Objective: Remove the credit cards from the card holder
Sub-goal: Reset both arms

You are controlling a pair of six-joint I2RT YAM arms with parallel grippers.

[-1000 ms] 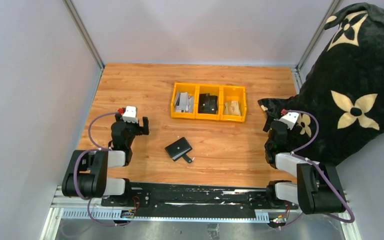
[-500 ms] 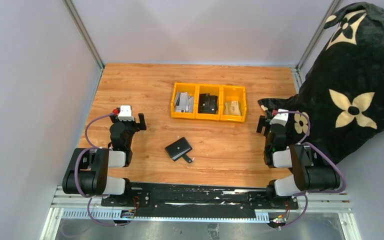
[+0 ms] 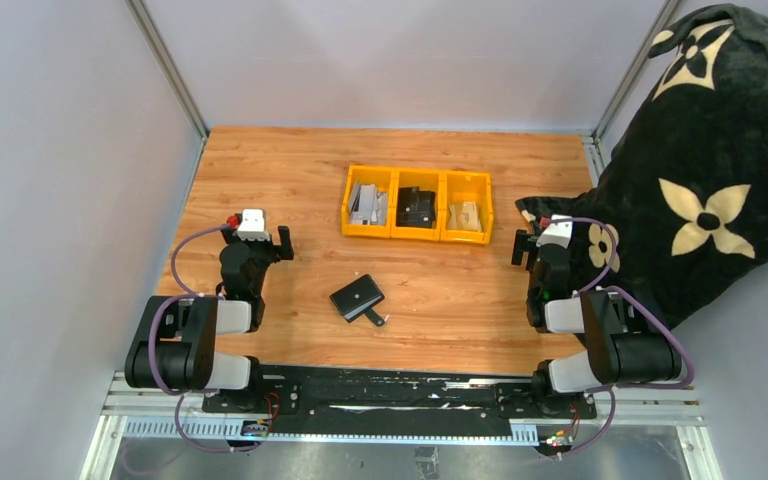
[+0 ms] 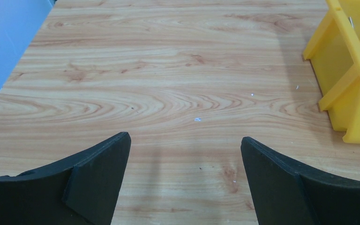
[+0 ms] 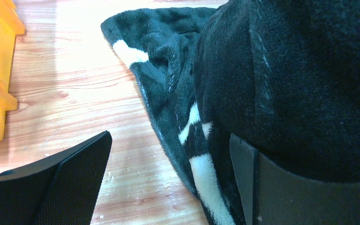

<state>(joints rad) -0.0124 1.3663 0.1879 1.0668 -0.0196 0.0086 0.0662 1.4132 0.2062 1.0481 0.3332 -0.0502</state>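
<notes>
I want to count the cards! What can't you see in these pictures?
Top view: the card holder lies closed, hiding any cards inside.
Top view: things in the yellow bins are too small to identify.
Left wrist view: right edge cuts off the bins.
Right wrist view: blanket hides table beneath.

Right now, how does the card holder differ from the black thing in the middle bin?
The card holder lies on the wooden table; the black item sits inside the middle yellow bin. The card holder looks flat, strap tab sticking out; the black item looks chunkier. Both are black.
</notes>
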